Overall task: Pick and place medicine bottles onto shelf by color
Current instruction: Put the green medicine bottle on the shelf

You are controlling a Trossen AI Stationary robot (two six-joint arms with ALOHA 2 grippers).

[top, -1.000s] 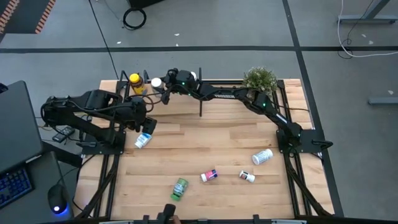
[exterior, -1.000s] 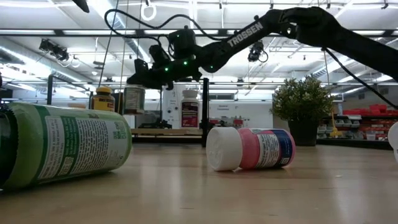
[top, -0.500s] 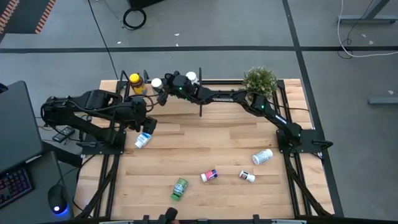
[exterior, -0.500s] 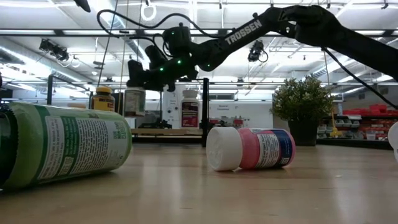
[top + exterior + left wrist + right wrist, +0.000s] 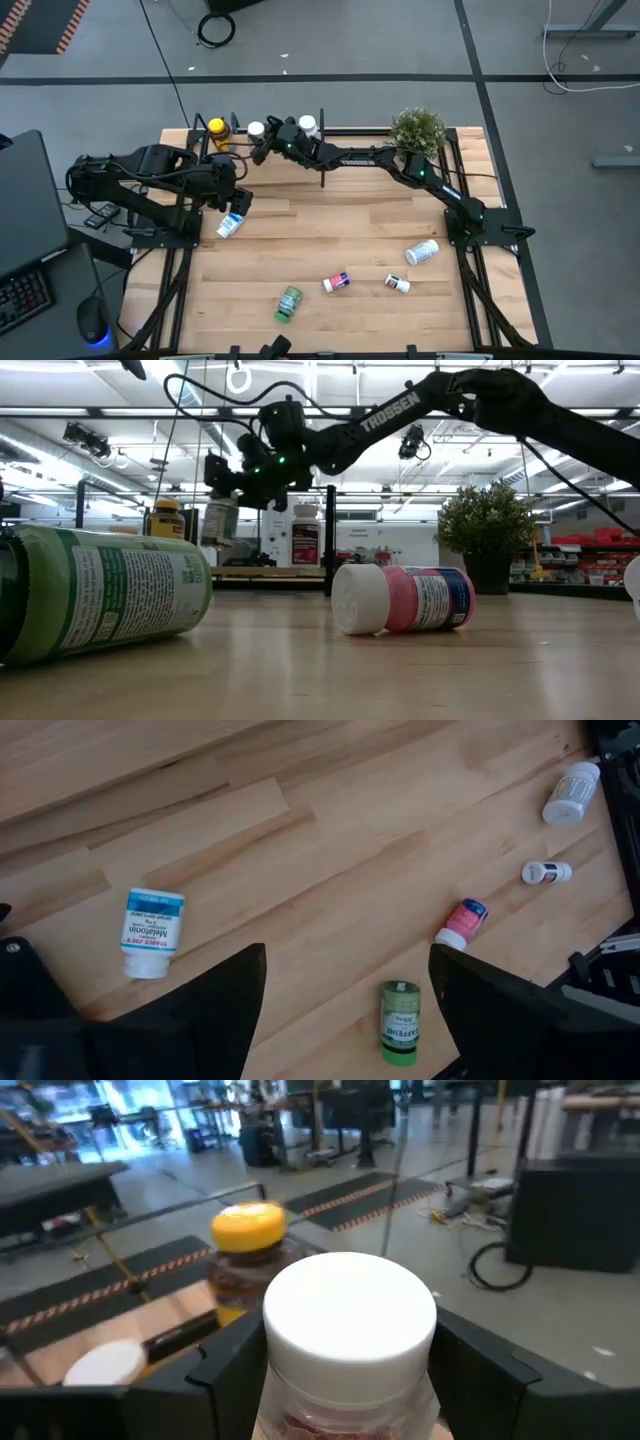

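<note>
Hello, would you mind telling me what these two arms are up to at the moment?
The right end effector holds a white-capped bottle over the shelf at the table's far edge, beside the amber yellow-capped bottle. The left end effector waits open above the table's left side, near a blue-labelled bottle. Four more bottles lie near the table's front.

Eight small plastic pill bottles can be counted from above. One white-capped bottle (image 5: 255,130) is held in the right claw (image 5: 261,142). One yellow-capped amber bottle (image 5: 216,130) and one white magenta-labelled bottle (image 5: 307,123) stand near that claw. One white blue-labelled bottle (image 5: 232,224) lies just beside the left claw (image 5: 237,203). Four lie well apart from both claws: one green bottle (image 5: 289,303), one pink bottle (image 5: 337,282) and two white bottles (image 5: 422,251). There is one bushy green potted plant (image 5: 417,128).
</note>
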